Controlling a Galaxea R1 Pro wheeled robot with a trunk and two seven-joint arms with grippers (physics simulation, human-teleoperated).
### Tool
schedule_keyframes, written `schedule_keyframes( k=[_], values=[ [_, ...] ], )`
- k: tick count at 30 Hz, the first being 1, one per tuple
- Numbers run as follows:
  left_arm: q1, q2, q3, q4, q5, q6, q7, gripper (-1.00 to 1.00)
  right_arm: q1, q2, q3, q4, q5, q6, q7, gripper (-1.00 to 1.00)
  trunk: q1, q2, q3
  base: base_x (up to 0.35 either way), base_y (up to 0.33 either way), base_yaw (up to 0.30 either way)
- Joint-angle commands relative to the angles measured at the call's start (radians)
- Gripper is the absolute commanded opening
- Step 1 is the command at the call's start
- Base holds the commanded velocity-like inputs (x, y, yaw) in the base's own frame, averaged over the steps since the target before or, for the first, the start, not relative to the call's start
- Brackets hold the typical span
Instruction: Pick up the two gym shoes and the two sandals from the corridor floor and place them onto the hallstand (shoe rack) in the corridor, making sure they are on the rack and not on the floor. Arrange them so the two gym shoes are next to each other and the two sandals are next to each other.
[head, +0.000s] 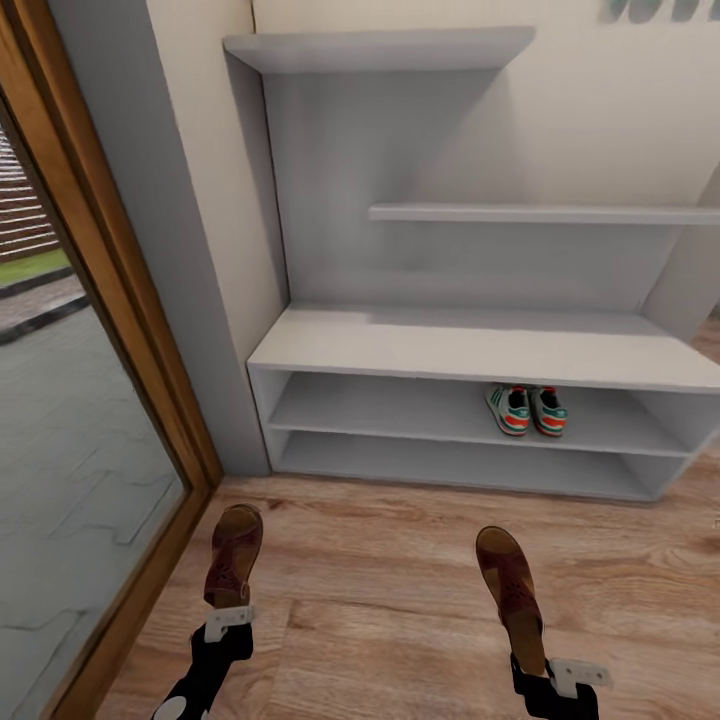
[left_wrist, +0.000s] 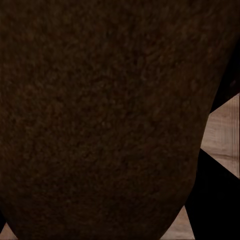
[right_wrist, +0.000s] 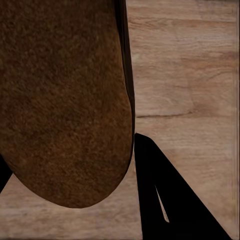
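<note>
We see both gym shoes (head: 527, 410) side by side on the hallstand's (head: 470, 345) upper low shelf. Left end effector (head: 228, 622) is closed on one sandal (head: 234, 553), right end effector (head: 560, 677) on the other sandal (head: 510, 590), both above the corridor floor (head: 380, 590).

The head view is evenly and softly lit, with no hard glare — a flat, rendered brightness over the pale shoe rack (head: 470, 345) and the wood floor (head: 400, 600). Soft shadows sit under the top shelf, beneath the bench and inside the two low shelves, dimming the sneakers (head: 527, 410). Daylight shows through the glass door (head: 70, 430) at the left. Verticals lean outward near the edges — a wide-angle stretch. Both wrist views are dark and coarse: a brown sandal sole (left_wrist: 100, 120) sits too close, grainy and soft, with black finger shapes (right_wrist: 170, 200) lacking detail.
</note>
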Motion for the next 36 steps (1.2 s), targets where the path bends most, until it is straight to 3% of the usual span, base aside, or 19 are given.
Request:
schedule_keyframes(
  k=[1,13,23,36],
  values=[
    [-0.001,-0.001,0.008,-0.001,-0.005,-0.003,-0.008,-1.00,-0.001,0.001,-0.006,0.001,0.006,-0.003,0.003,-1.00,0.000,0.000,-0.001,0.000,0.008,-0.282],
    [-0.001,-0.002,0.007,-0.002,-0.006,-0.003,-0.004,-1.00,-0.001,0.001,-0.005,0.000,0.006,-0.003,0.004,-1.00,0.000,0.000,-0.001,-0.003,-0.003,-0.272],
    [-0.001,-0.002,0.006,-0.002,-0.007,-0.003,0.002,-1.00,-0.001,0.000,-0.005,-0.002,0.006,-0.003,0.009,-1.00,0.000,0.000,-0.001,-0.066,-0.173,-0.041],
    [-0.001,-0.002,0.009,-0.006,-0.006,-0.003,0.003,-1.00,-0.001,0.001,-0.002,-0.003,0.008,-0.002,0.012,-1.00,0.000,0.000,-0.001,-0.004,-0.012,0.000]
  ],
)
